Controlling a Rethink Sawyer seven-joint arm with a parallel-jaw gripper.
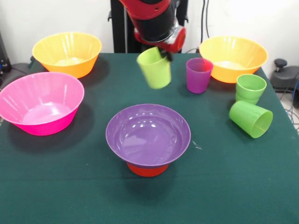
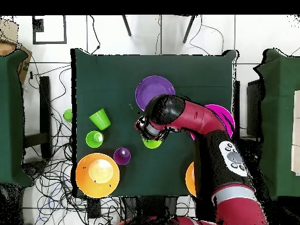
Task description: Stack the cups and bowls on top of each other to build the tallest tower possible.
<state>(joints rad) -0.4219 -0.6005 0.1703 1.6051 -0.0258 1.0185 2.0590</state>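
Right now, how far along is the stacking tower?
Done: the purple bowl sits on the small orange bowl. In hand: the gripper carries the yellow-green cup in the air, tilted, behind that stack. Left: the purple cup, two green cups, and the big bowls remain unstacked.

I see a dark green surface (image 1: 56,186) carrying two orange-yellow bowls (image 1: 67,52) at the far corners, a pink bowl (image 1: 41,102), a small orange bowl (image 1: 147,170) under a purple one, a purple cup (image 1: 198,74), and two green cups (image 1: 251,87), one upright, one lying.
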